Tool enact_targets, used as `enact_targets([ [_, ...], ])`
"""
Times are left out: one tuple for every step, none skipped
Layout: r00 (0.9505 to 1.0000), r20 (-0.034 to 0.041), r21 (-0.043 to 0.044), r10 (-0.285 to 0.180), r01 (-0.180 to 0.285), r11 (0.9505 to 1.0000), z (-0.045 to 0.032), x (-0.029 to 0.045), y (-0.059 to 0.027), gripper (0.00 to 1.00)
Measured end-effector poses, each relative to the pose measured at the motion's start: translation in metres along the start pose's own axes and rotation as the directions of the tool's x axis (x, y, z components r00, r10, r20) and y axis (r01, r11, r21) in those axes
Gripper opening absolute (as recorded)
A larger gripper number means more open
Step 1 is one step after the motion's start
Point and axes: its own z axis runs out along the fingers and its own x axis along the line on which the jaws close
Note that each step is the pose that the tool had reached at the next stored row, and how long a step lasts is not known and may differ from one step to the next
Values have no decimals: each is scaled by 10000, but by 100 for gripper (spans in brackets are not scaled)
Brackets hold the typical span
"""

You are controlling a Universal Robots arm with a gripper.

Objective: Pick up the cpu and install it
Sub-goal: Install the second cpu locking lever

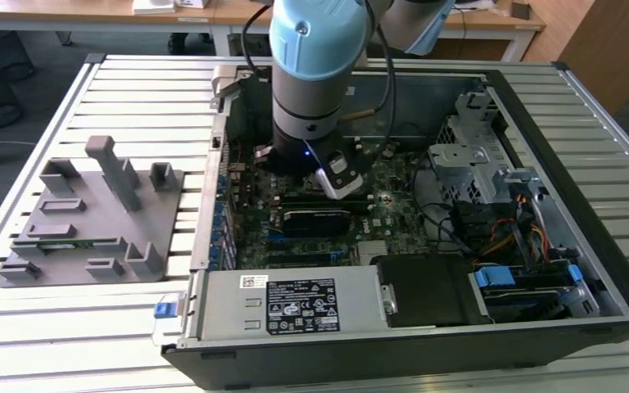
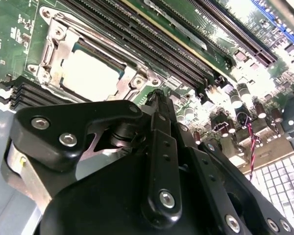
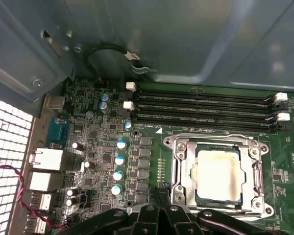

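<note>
Looking across the views, we put the arm (image 1: 312, 78) inside the open computer case (image 1: 576, 205), wrist low over the motherboard (image 1: 326, 229). In both wrist views the cpu (image 3: 219, 175) already sits flat inside the socket frame (image 3: 181, 161), pale metal top up, metal frame around it on all sides; we mark the seating as done or nearly so, though we cannot tell if every edge is fully down. The gripper (image 2: 159, 105) shows in the second wrist view with its fingers drawn together, tips meeting and nothing between them, so we call it closed and empty. The cpu (image 2: 90, 76) lies just beyond the fingertips, near but apart from them, with no contact visible. In the first wrist view the gripper's black linkage (image 3: 159, 218) sits just beside the near edge of the socket frame, and the chip is a little further in, toward the memory slots (image 3: 201, 110). To do this step well, we judge the chip must lie square in the socket with corners lined up and no tilt, with no sideways push on it since socket contacts bend easily; any pressing should go straight down on the middle of the metal top. On the exterior view's left a grey parts fixture (image 1: 85, 221) rests on the slatted table (image 1: 30, 344), well apart from the gripper.
</note>
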Motion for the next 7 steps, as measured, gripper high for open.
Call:
enact_targets([
  [10000, 0, 0, 0, 0, 10000, -10, 0, 3, 11],
  [10000, 0, 0, 0, 0, 10000, -17, 0, 5, 11],
  [10000, -1, 1, 0, 0, 10000, -24, 0, 7, 11],
  [10000, 0, 0, 0, 0, 10000, -30, 1, 9, 11],
  [10000, 0, 0, 0, 0, 10000, -35, 1, 10, 11],
  [10000, 0, 0, 0, 0, 10000, -40, 1, 12, 11],
  [10000, 0, -1, 0, 0, 10000, -43, 0, 13, 11],
])
